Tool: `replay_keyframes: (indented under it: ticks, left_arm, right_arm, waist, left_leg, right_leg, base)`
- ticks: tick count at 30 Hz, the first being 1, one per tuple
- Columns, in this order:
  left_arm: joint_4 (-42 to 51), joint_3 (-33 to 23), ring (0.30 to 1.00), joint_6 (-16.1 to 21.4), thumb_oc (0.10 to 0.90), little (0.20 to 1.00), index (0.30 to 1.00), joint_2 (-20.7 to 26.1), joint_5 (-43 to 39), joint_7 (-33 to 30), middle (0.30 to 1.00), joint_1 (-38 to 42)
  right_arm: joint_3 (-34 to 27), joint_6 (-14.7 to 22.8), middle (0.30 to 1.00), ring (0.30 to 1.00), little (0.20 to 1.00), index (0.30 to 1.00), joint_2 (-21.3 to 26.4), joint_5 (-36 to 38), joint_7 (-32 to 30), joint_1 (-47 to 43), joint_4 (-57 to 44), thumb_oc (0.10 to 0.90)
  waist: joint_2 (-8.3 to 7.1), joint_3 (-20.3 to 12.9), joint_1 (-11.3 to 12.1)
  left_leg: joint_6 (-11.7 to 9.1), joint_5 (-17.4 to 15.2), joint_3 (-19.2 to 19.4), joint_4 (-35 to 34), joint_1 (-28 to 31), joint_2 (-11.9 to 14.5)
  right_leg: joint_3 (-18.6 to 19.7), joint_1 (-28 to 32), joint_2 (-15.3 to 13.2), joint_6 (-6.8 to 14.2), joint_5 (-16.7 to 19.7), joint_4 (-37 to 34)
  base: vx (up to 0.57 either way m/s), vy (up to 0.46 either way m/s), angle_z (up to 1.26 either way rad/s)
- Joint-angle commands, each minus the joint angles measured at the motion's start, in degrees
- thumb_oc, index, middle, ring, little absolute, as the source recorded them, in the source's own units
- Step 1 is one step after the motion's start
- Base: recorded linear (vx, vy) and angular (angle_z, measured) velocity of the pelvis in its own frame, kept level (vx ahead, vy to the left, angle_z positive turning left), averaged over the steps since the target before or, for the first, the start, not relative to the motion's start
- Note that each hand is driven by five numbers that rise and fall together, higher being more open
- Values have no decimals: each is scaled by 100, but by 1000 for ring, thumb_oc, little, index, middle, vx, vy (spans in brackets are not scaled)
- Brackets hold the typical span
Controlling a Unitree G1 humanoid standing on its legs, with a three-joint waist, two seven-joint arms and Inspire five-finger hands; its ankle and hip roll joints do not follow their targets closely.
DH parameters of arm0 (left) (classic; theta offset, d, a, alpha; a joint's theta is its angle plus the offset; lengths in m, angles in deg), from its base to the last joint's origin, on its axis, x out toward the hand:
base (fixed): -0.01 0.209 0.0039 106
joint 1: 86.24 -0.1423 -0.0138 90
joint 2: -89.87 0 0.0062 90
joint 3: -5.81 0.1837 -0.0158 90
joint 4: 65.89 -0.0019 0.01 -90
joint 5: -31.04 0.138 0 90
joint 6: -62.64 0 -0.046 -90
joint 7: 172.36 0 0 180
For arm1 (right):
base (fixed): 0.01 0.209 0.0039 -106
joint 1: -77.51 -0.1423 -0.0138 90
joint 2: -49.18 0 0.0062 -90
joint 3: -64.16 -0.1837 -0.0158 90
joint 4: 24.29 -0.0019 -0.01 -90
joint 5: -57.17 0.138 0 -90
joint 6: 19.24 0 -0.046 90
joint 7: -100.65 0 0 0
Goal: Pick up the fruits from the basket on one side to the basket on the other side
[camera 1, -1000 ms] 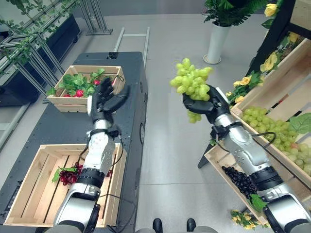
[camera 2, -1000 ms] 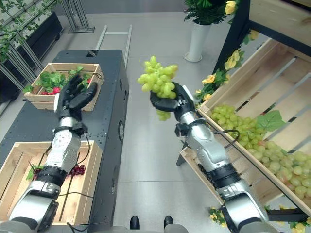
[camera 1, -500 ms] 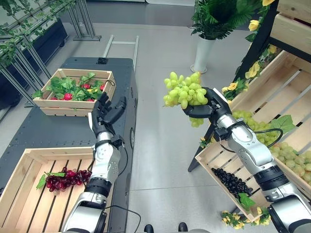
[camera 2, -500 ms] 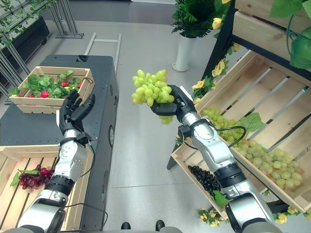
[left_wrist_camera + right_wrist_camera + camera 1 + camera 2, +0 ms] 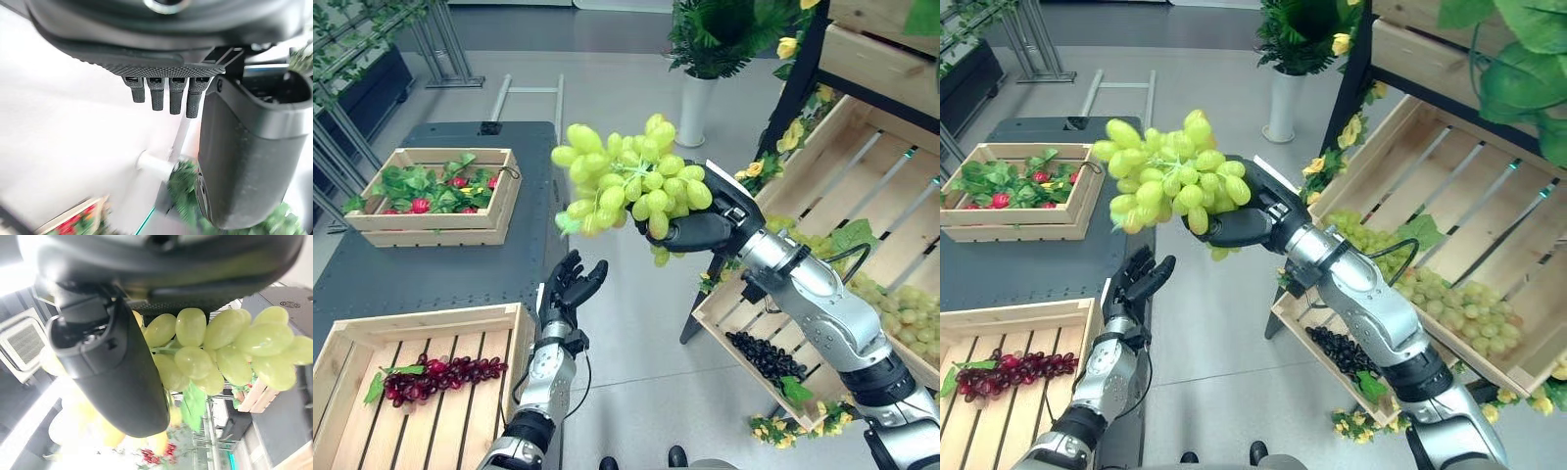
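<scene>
A bunch of green grapes [image 5: 625, 186] is held aloft above the floor, beside the slatted crate [image 5: 421, 392] with red grapes [image 5: 440, 377].

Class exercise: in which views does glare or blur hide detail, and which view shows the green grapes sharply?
Left wrist view: background washed white, lower edge blurred. Right wrist view: bright glare along one edge, things behind smeared. Left eye view: green grapes crisp in the right hand.
</scene>
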Motion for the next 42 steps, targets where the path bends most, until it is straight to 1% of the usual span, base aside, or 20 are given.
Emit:
replay_keyframes:
  ticks: [1,3,4,7,10,13,16,20,25,32,34,36,39,42]
  left_arm:
    - [-359,347,900,565,800,900,900,-19,107,472,900,364]
    - [-440,384,900,550,800,900,900,-44,47,468,900,324]
    - [-572,405,900,566,800,900,900,-73,-75,464,900,289]
    - [-687,405,900,519,800,900,900,-93,-174,451,900,222]
    - [-740,410,900,547,800,900,900,-87,-177,401,900,169]
    - [-782,405,900,580,800,900,900,-49,-227,419,900,138]
    - [-749,433,900,617,800,900,900,-30,-230,401,900,77]
    - [-759,459,900,695,800,900,900,-31,-277,335,900,35]
    - [-733,554,900,686,800,900,900,-72,-219,243,900,13]
    - [-636,709,900,646,800,900,900,-51,-92,189,900,-61]
    - [-638,767,900,618,800,900,900,-5,-103,241,900,-60]
    - [-638,799,900,607,800,900,900,7,-115,269,900,-57]
    - [-561,887,900,532,800,900,900,40,-124,290,900,-50]
    - [-517,932,900,515,800,900,900,70,-146,316,900,-35]
  right_arm:
    - [-1122,498,300,300,300,300,52,674,-29,-42,-135,400]
    - [-1203,577,300,300,300,300,114,605,-108,32,-142,400]
    - [-1355,657,300,300,300,300,210,547,-151,150,-157,400]
    - [-1650,710,300,300,300,300,387,471,-254,328,-111,400]
    - [-1947,750,300,300,300,300,614,524,-361,476,-41,400]
    - [-2229,888,300,300,300,300,816,588,-443,583,104,400]
    - [-2479,1004,300,300,300,300,965,578,-517,669,192,400]
    - [-2717,1223,300,300,300,300,1161,206,-921,642,518,400]
    - [-2707,1263,300,300,300,300,1300,-52,-1275,530,1029,400]
    - [-2517,1058,300,300,300,300,1678,156,-1516,101,2077,400]
    - [-2357,898,300,300,300,300,1876,286,-1476,-203,2567,400]
    - [-2250,804,300,300,300,300,1972,306,-1455,-365,2818,400]
    - [-1901,658,300,300,300,300,2183,51,-1520,-796,3441,400]
    - [-1649,539,300,300,300,300,2283,-80,-1514,-1131,3855,400]
  waist:
    - [33,-617,-147]
    - [29,-611,-193]
    - [22,-597,-271]
    - [10,-581,-391]
    - [3,-572,-499]
    - [1,-576,-597]
    - [3,-579,-655]
    - [-6,-610,-686]
    - [-55,-608,-646]
    - [-146,-586,-474]
    - [-174,-594,-384]
    - [-187,-593,-332]
    - [-223,-588,-194]
    - [-241,-588,-109]
  left_leg:
    - [29,-514,81,16,-43,-97]
    - [32,-515,121,16,-38,-92]
    - [32,-521,177,16,-29,-84]
    - [32,-542,261,16,-13,-71]
    - [31,-554,334,16,6,-57]
    - [26,-565,394,16,8,-49]
    - [21,-573,414,16,7,-46]
    - [23,-585,416,16,-6,-56]
    - [33,-587,384,16,-23,-58]
    - [31,-580,248,16,-43,-70]
    - [24,-574,180,16,-54,-79]
    - [19,-570,135,16,-55,-87]
    - [12,-557,20,16,-60,-106]
    - [5,-551,-49,16,-72,-113]
  right_leg:
    - [70,-236,220,-259,292,8]
    - [117,-250,229,-252,311,8]
    - [184,-267,243,-239,332,8]
    - [280,-289,261,-219,356,8]
    - [379,-307,286,-205,387,8]
    - [462,-341,310,-190,414,8]
    - [511,-363,324,-177,428,8]
    - [565,-395,350,-169,442,8]
    - [554,-407,355,-169,442,8]
    - [448,-384,346,-174,433,8]
    - [383,-369,334,-177,428,8]
    - [342,-355,324,-180,426,8]
    - [236,-319,305,-187,417,8]
    - [163,-308,292,-195,410,8]
  base:
    - [10,20,-37]
    - [11,24,-32]
    - [11,24,-16]
    - [15,26,-31]
    - [25,24,-24]
    - [24,27,-23]
    - [22,25,-8]
    - [24,17,-14]
    - [0,0,0]
    - [0,-3,0]
    - [0,0,0]
    - [3,-4,2]
    - [0,-8,5]
    - [-14,-7,11]
